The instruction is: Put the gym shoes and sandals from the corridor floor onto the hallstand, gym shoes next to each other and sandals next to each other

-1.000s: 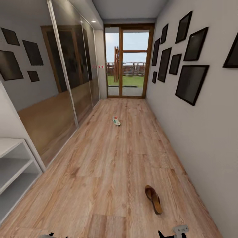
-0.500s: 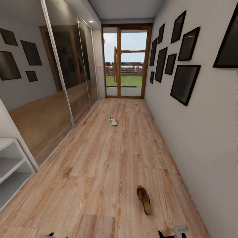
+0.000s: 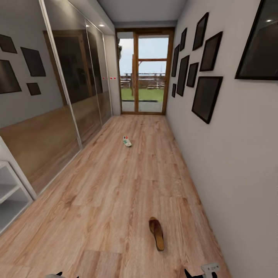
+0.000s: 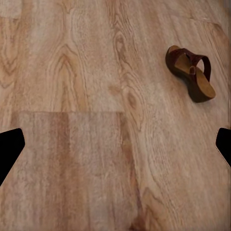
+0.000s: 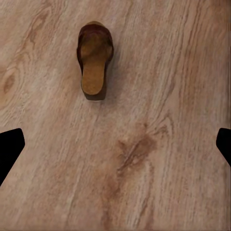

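Both tools hang spread wide over bare corridor floor, left tool and right tool gripping nothing. A sandal lies just ahead; a gym shoe lies farther mid-corridor; the hallstand edges the left wall.

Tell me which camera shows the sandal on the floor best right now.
The right wrist view: the sandal lies fully in frame, seen from above, footbed and strap clear. The left wrist view shows it at an angle near the frame's edge. In the head view it is small, near the bottom.
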Controlling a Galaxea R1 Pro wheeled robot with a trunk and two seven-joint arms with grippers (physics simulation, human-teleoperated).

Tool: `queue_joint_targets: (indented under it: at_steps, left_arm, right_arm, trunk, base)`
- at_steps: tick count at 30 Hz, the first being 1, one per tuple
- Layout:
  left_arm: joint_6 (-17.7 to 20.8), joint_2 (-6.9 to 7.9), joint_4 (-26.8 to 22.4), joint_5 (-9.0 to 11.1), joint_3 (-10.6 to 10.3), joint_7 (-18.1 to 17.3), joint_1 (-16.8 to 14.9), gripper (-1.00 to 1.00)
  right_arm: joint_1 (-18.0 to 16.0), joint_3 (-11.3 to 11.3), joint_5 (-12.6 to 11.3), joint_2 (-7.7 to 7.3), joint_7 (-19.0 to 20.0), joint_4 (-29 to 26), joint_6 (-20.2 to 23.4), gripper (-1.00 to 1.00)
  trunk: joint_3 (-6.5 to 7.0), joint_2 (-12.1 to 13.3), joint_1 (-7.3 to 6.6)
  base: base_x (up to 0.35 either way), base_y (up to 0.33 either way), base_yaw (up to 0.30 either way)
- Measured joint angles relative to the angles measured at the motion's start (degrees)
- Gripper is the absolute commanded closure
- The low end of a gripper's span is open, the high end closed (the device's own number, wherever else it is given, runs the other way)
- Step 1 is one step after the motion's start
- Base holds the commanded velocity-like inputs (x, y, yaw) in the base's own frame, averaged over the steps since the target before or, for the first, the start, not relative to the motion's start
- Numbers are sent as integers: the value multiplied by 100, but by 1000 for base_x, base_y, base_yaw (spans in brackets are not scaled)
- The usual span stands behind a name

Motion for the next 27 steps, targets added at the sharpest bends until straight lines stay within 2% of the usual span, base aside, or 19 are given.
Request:
queue_joint_targets:
  at_steps: [7,14,20,27]
  left_arm:
    - [0,1,-8,0,7,0,1,-100]
    - [1,1,-7,0,9,-1,0,-100]
    - [2,1,-10,0,11,-3,1,-100]
    - [3,1,-11,0,11,-3,1,-100]
  right_arm:
    - [-1,-4,0,4,0,-1,0,-100]
    - [0,-2,-4,3,0,-6,0,-100]
    - [1,-7,-8,4,0,-11,2,-100]
    - [1,-8,-8,4,0,-4,3,-100]
  trunk:
    - [-8,0,-1]
    - [-14,0,-2]
    - [-14,0,-1]
    - [-15,0,0]
  base:
    - [23,-272,155]
    - [160,-239,63]
    - [158,-75,5]
    - [21,-8,0]
